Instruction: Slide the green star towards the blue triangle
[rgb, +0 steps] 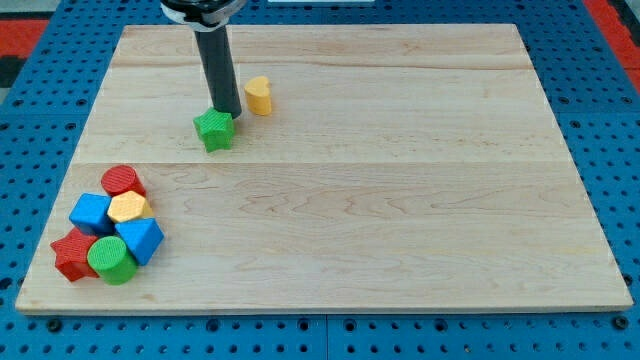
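Observation:
The green star (214, 130) lies on the wooden board (400, 200) in the upper left part of the view. My tip (227, 113) stands right behind the star, at its upper right edge, touching or nearly touching it. The blue triangle (142, 239) sits in a tight cluster of blocks at the board's lower left corner, well below and left of the star.
A yellow block (258, 95) lies just right of my tip. The cluster holds a red cylinder (122, 181), a blue cube (90, 212), a yellow hexagon (129, 208), a red star (72, 255) and a green cylinder (111, 260).

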